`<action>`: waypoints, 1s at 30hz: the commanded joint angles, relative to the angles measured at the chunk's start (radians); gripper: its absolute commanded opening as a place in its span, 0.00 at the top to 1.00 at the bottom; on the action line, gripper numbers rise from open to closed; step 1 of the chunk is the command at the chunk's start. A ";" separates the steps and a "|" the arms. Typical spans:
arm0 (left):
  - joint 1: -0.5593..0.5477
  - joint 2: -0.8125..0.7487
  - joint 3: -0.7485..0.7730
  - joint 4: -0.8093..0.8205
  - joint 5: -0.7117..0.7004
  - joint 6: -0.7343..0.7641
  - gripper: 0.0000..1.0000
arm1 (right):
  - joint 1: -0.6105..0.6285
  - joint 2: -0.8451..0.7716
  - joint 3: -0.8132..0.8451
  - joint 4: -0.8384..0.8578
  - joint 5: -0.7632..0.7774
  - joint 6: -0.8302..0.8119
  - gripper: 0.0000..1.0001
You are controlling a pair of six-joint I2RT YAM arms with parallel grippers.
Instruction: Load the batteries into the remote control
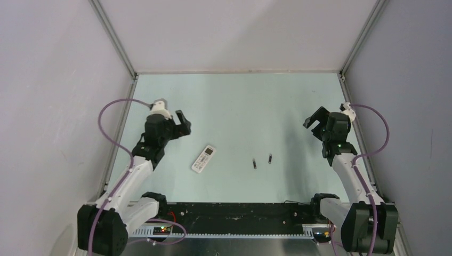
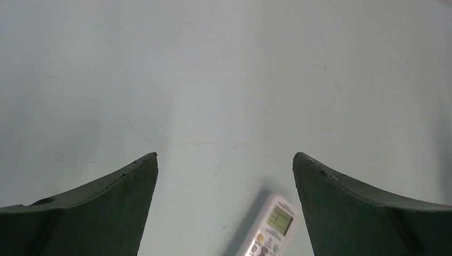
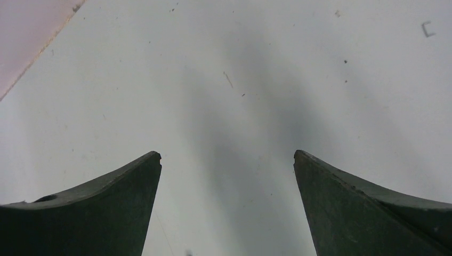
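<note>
Remote control: a small, slim, white rectangular plastic handset. It lies flat on the pale green table top with its display and buttons facing up. Its long axis runs diagonally, with the display end pointing away and to the right and the button end pointing toward the left arm's base.

The handset lies close to the left gripper, toward the near edge and slightly to its right. In the left wrist view only the display end shows, at the lower edge and right of the midline between the fingertips. The left gripper's jaws are spread wide and hold nothing.

Two tiny, dark, slim cylindrical cells lie to the right of the handset, apart from it: the near battery and the far battery. They lie side by side without touching, each with its long axis running roughly near-to-far.

The right gripper is nearer to them than the left gripper is. It stands off to their right and farther back, with its jaws also wide apart and empty. Its wrist view shows only bare table.

Judgement: no battery recess shows on the upward face, so the handset probably has to be turned over first. The left arm is better placed for the handset and the right arm for the cells.
</note>
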 commanded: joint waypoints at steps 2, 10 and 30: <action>-0.153 0.084 0.058 -0.043 0.049 0.114 0.00 | 0.033 -0.011 0.020 -0.030 -0.044 0.012 0.01; -0.347 0.246 0.119 -0.160 0.049 0.241 0.00 | 0.095 -0.042 -0.008 -0.074 -0.032 0.016 0.01; -0.459 0.597 0.236 -0.316 0.063 0.197 0.11 | 0.111 -0.061 -0.075 -0.133 -0.050 0.050 0.01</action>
